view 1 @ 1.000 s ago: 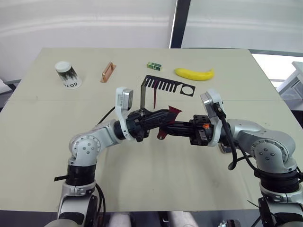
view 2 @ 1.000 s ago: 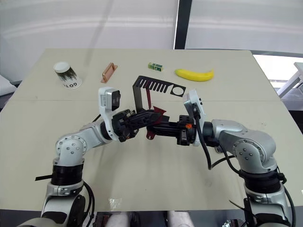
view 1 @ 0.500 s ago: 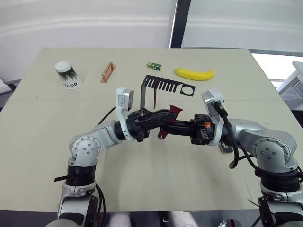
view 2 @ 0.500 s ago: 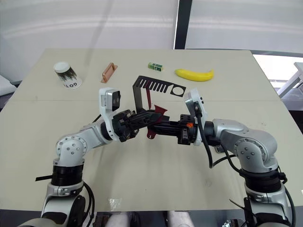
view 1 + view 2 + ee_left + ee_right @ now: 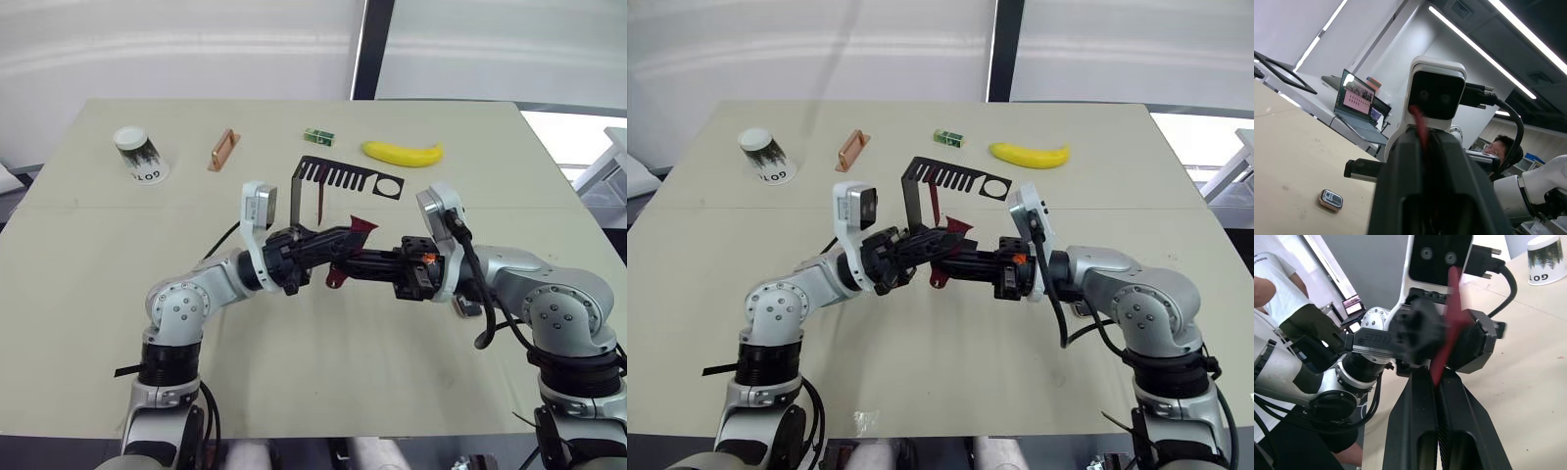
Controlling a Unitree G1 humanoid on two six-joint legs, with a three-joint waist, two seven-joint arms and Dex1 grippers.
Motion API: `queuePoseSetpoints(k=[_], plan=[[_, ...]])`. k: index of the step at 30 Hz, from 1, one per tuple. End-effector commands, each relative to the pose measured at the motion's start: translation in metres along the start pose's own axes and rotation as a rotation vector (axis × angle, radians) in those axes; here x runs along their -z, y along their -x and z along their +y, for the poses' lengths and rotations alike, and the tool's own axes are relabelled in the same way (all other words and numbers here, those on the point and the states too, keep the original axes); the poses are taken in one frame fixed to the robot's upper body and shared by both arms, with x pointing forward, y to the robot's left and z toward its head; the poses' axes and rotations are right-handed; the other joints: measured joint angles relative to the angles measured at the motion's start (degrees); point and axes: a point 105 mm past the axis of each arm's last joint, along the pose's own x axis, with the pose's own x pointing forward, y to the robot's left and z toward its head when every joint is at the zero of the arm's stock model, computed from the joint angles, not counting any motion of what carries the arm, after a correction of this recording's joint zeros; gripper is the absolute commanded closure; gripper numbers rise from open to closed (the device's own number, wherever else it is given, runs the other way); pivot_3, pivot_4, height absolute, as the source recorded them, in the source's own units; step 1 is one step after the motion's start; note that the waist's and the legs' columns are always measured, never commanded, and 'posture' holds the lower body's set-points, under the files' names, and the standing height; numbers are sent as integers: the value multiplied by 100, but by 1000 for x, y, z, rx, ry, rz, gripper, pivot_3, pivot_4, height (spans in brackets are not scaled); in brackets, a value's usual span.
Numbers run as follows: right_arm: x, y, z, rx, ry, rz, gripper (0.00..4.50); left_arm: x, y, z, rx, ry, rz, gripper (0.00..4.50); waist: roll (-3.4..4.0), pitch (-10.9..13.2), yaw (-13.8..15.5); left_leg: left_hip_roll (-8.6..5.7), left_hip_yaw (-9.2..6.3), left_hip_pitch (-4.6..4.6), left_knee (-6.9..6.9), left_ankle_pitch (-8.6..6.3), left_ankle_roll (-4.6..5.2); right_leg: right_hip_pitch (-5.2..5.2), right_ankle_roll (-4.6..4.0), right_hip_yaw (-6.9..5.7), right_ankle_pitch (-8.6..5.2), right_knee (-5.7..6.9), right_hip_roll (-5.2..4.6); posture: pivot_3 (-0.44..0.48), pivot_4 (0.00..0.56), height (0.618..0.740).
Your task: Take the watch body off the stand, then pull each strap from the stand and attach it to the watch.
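**Both pincers meet on one maroon strap above the table**

The dark-red strap (image 5: 349,250) sits between my two pincers, held in the air over the middle of the table (image 5: 323,372), just in front of the stand (image 5: 338,179). My right pincer (image 5: 1437,377) has its two black fingers pressed together on the strap, which rises between them as a red strip in the right wrist view. My left pincer (image 5: 328,245) is closed on the same strap from the other side; in the left wrist view a thin red edge runs up between its fingers. One end of the strap flares out above the pincers and the other end hangs below them.

A second strap (image 5: 321,201) hangs upright from the slotted top plate of the stand. The stand itself is upright on the table, its comb-like plate and round hole pointing towards my right.

The watch body (image 5: 1331,199) lies flat on the table, face up, apart from both pincers; I cannot tell from the head views exactly where it rests.

Farther back on the table, a banana (image 5: 403,153) lies to the right of the stand, a small green box (image 5: 315,136) lies behind it, a copper-coloured piece (image 5: 223,150) lies to the left, and a paper cup (image 5: 138,154) stands upside down near the far left.

A person (image 5: 1500,149) sits behind my right arm in the left wrist view, near an open laptop (image 5: 1359,113).
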Motion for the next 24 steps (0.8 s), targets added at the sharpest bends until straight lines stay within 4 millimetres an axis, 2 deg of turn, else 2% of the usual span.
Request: queuePoseSetpoints(k=[1, 24], plan=[[-9, 0, 5, -7, 39, -11, 4500, -4, -8, -14, 67, -32, -4, 4449, 0, 0, 0, 0, 0, 0, 0, 0, 0, 0, 0, 0, 0, 0, 0, 0, 150, 740], [-8, -1, 6, -6, 38, 0, 4500, -4, -11, -14, 72, -36, 0, 4449, 0, 0, -2, 0, 0, 0, -4, 0, 0, 0, 0, 0, 0, -3, 0, 0, 150, 740]])
